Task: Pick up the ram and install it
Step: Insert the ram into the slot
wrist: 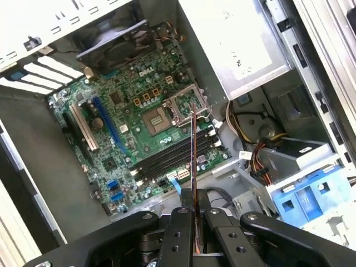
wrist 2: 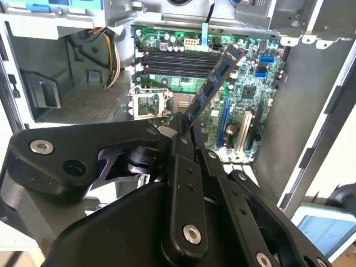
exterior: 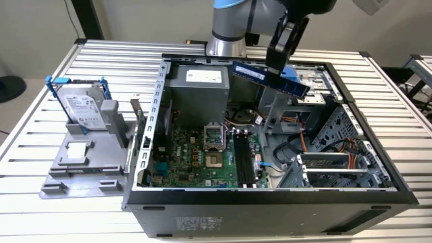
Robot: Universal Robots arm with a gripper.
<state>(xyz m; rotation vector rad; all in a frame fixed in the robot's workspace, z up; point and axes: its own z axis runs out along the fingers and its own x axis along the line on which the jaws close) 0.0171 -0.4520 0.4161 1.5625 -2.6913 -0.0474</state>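
gripper: the gripper [exterior: 276, 68] sits in the upper middle of the exterior view, above the open case, with its jaws closed on the ram.
ram: the ram [exterior: 270, 77] is held in the air, slanting down toward the exterior view's right. it is over the far part of the case and well apart from the board below.
ram in the wrist views: in the second wrist view the ram [wrist 2: 214, 83] juts out of the gripper at a tilt over the green board. in the first wrist view the ram [wrist: 193, 150] shows edge-on as a thin line.
slots: the long black slots [exterior: 244, 159] lie side by side on the motherboard [exterior: 196, 162], in the lower middle of the exterior view.
case: the computer case [exterior: 270, 202] lies on its side, open on top, on a slatted table [exterior: 40, 71].
hard drive: a silver hard drive [exterior: 84, 106] in a blue frame stands upright on a grey stand [exterior: 78, 167], at the exterior view's left, outside the case.
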